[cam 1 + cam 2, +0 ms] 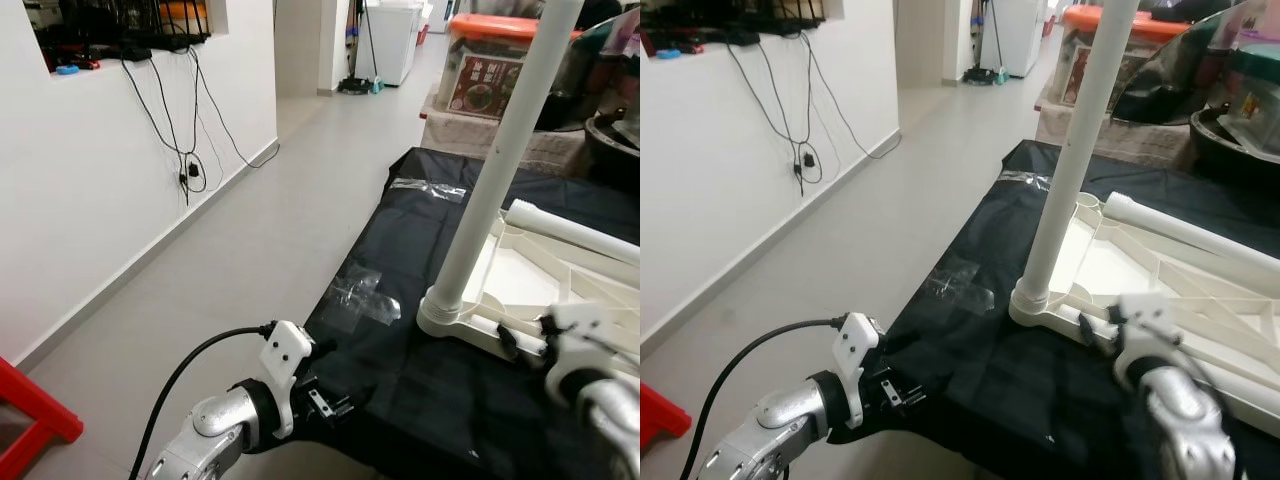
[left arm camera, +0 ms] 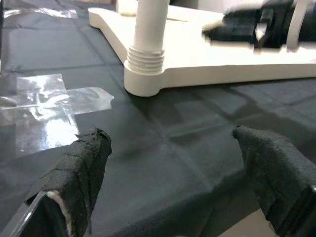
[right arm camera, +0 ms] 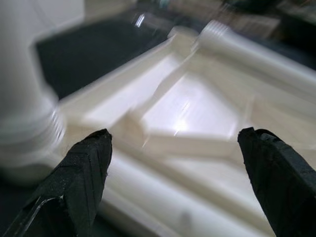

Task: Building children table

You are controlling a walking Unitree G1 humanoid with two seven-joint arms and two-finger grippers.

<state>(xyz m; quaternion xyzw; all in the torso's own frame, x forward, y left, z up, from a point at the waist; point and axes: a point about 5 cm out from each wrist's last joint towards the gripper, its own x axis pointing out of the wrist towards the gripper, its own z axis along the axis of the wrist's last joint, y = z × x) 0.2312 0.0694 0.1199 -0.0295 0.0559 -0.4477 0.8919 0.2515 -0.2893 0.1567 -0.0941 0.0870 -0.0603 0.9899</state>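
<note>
My right gripper [image 3: 173,182] is wide open and empty, over the upturned white tabletop [image 1: 520,275]. My left gripper [image 2: 173,182], also spread and empty, sits just beside its corner leg [image 1: 500,160], which stands upright. Judged step: fitting remaining legs; next, grasp the loose leg [image 1: 575,230] lying across the tabletop.

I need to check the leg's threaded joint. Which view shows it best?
The left wrist view: the white leg meets its ribbed collar sharply. Both eye views show the joint small, from above; the right wrist view shows it blurred.
</note>
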